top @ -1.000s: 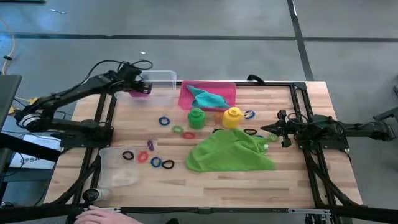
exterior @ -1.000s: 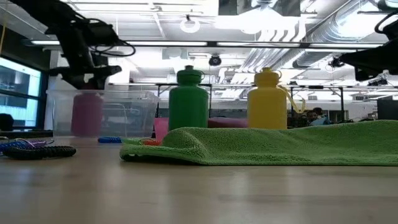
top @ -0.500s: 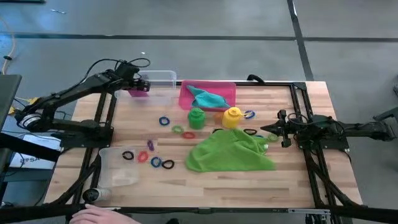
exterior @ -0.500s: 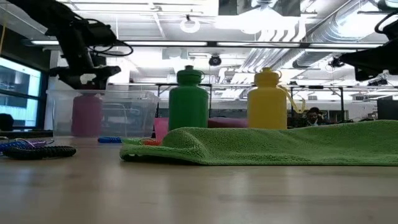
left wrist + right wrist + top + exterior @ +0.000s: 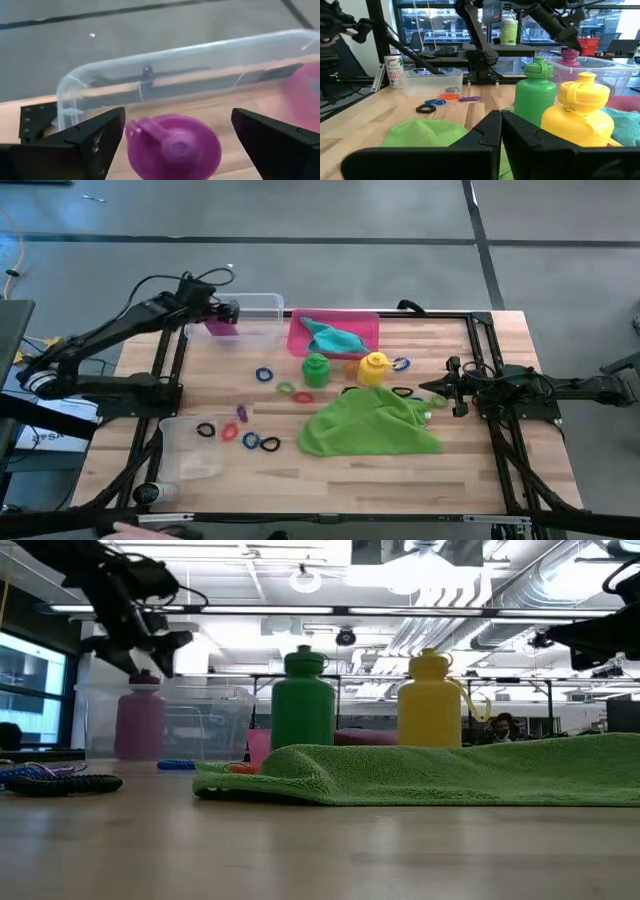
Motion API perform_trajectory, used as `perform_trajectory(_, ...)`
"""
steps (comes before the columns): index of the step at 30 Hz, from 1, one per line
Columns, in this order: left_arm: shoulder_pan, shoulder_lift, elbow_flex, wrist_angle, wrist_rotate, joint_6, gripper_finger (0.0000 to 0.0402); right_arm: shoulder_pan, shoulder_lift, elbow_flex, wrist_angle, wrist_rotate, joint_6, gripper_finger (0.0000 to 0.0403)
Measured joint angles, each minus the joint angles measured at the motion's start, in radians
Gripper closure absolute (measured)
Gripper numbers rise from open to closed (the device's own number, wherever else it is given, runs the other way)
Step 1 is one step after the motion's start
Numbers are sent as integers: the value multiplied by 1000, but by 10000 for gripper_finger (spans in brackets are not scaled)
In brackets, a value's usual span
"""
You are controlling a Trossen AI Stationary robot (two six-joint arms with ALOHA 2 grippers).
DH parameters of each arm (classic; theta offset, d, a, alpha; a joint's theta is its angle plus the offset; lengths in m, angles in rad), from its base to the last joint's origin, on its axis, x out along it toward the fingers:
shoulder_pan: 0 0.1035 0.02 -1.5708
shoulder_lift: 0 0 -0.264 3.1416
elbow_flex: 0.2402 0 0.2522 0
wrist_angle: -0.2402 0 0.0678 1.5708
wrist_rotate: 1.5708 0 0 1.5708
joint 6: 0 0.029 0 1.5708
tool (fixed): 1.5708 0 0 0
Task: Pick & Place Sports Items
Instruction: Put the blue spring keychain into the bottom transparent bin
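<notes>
High view: left gripper (image 5: 226,310) hovers over the purple bottle (image 5: 222,326) in the tub (image 5: 262,307).
Its fingers are apart, bottle free; right gripper (image 5: 436,393), fingers together, waits beside the green cloth (image 5: 372,426).

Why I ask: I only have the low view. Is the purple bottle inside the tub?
Observer: Yes. From above, the purple bottle sits within the tub's outline, at its left end.
Operator: Is the left gripper holding it?
Observer: No. The left wrist view shows the left gripper open, with its fingers apart from the bottle on either side.
Operator: And the right gripper?
Observer: The right gripper is shut, parked by the green cloth's right edge.
</notes>
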Motion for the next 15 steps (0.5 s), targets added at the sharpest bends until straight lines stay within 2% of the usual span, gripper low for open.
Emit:
perform_trajectory(7, -51, -75, 0, 2, -88, 87, 105, 0, 0, 0, 0, 0, 0, 402)
perform_trajectory(15, -173, -168, 0, 1, -91, 113, 105, 0, 0, 0, 0, 0, 0, 402)
